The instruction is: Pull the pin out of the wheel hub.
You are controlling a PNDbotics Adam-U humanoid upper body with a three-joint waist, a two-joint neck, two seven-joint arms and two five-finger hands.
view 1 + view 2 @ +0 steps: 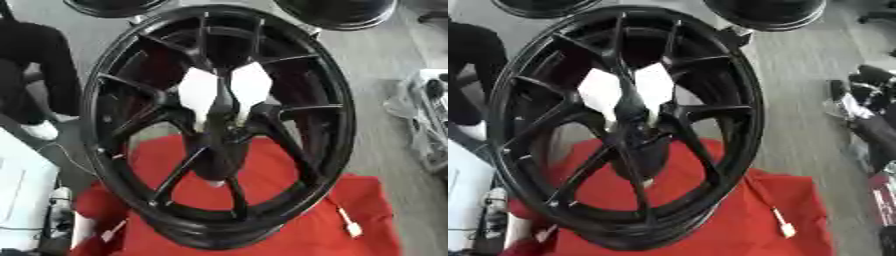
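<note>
Lying roughly flat and filling the middle, one black spoked wheel hub, its near rim resting on one red cloth, with two white cable plugs lying near-right and near-left on it; two white pieces at the hub, pin not discernible, neither hand showing.

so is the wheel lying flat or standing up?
Lying roughly flat: the black wheel rests face up on the red cloth.
</note>
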